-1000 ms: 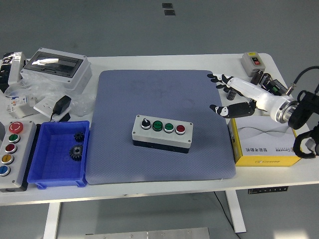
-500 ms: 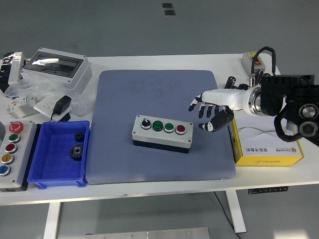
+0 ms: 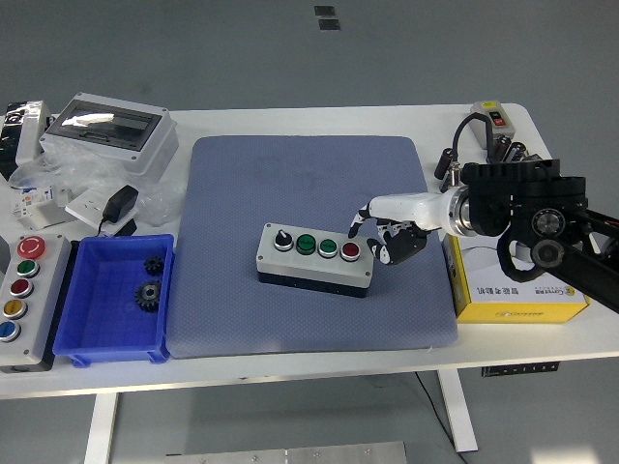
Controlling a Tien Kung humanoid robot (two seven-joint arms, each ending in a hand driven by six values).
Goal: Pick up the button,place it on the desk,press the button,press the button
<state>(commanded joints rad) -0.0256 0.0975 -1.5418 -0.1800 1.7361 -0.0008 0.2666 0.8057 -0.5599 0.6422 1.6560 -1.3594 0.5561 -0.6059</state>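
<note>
My white forefinger [image 3: 360, 221] is bent downward toward its tip, its dark tip just above and beside the round red push button [image 3: 349, 251] at the right end of the grey four-control button box [image 3: 314, 258]; whether it touches the cap I cannot tell. My other fingers are curled in under the palm and hold nothing, so my right hand [image 3: 392, 227] is mostly closed, pointing. My black right arm [image 3: 527, 208] comes in from the right edge, over the yellow cardboard carton [image 3: 513, 280].

The button box lies flat near the middle of the blue-grey textured mat [image 3: 309, 242], with a black rotary knob [image 3: 282, 239] at its left end and two green buttons between knob and red one.

Left of the mat sits a blue plastic bin [image 3: 114, 302] with two dark gears [image 3: 149, 280] in it, and beside that a second grey control box with coloured buttons [image 3: 24, 290]. Behind them stands a grey enclosure with a clear lid [image 3: 108, 132] on the white table [image 3: 290, 121].
</note>
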